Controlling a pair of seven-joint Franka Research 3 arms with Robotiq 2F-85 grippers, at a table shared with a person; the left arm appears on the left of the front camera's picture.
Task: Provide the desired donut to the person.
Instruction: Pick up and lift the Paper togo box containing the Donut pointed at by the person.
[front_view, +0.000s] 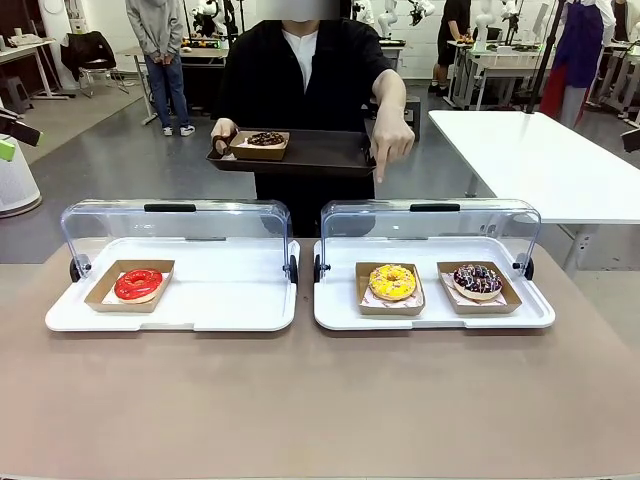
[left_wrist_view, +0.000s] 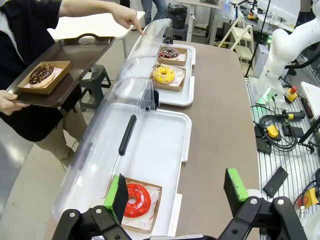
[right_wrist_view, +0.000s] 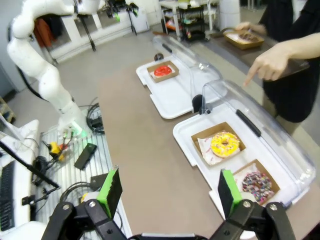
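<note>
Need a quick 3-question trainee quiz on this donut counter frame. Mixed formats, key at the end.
1. True or false: the red glazed donut shares its white plastic tray with a second donut.
2. The person's pointing hand aims down toward: A) the red donut's tray; B) the tray holding the yellow-iced donut; C) the bare table in front of both trays.
3. Fill in: the dark brown serving tray that the person carries holds one ___ donut in a cardboard boat.
Key: 1 false; 2 B; 3 chocolate (the chocolate donut).
</note>
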